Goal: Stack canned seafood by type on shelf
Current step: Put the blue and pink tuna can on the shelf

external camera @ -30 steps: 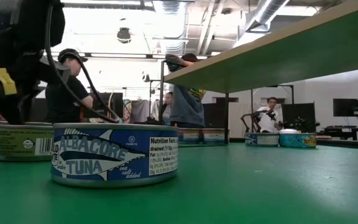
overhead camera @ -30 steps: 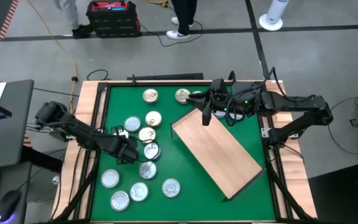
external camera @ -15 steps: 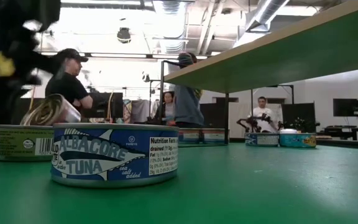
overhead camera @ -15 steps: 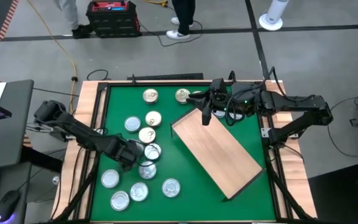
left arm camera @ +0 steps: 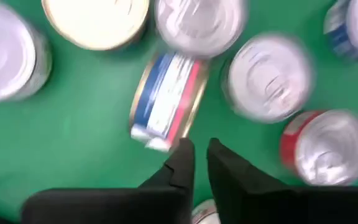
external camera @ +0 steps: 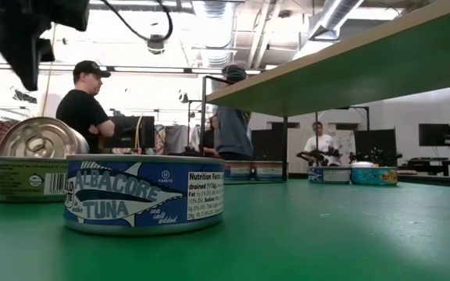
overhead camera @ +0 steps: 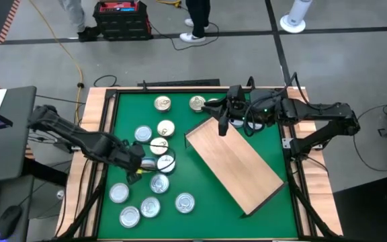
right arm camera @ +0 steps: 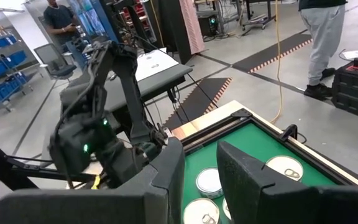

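1. The shelf [overhead camera: 234,161], a flat light-wood board, lies diagonally at centre-right of the high view with no cans on it.
2. Round flat tins [overhead camera: 158,184] with shiny lids cluster at lower left on the green mat [overhead camera: 200,215].
3. One blue-red-labelled can [left arm camera: 165,99] lies on its edge just ahead of the left gripper [left arm camera: 197,158], whose fingers are nearly closed and empty.
4. The right gripper [overhead camera: 223,125], narrowly parted, sits at the shelf's upper corner.

Crowded on the mat's left half by tins [overhead camera: 151,161], one tipped on edge [left arm camera: 165,101]; tilted shelf [overhead camera: 234,163] blocking the right; open green [overhead camera: 200,222] along the near edge
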You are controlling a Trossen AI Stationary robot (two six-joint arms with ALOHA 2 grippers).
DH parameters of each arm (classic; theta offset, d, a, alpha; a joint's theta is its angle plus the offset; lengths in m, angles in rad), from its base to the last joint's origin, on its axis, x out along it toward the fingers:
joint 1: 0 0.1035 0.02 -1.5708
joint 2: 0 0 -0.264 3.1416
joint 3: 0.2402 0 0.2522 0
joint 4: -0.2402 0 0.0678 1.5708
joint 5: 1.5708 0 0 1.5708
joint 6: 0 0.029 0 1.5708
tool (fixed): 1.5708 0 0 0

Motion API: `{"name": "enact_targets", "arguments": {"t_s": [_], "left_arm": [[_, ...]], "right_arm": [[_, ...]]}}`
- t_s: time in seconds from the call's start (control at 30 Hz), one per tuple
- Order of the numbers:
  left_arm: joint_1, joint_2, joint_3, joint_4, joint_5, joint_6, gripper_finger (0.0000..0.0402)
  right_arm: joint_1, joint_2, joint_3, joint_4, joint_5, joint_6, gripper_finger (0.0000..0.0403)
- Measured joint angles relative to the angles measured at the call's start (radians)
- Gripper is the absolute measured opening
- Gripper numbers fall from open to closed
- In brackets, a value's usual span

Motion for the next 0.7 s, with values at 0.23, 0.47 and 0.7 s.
{"name": "enact_targets", "arguments": {"t_s": [0.23,0.47,0.7], "left_arm": [[0.077,-0.03,-0.004,0.009,0.008,0.085,0.0213],[0.208,-0.023,-0.136,0.152,0.151,0.372,0.0304],[0.281,-0.023,-0.223,0.209,0.242,0.529,0.0292]], "right_arm": [[0.0,0.0,0.0,0.001,0.0,0.003,0.0122],[0.008,0.0,0.0,0.001,0.0,0.021,0.0122],[0.022,0.0,0.0,0.001,0.0,0.031,0.0122]]}}
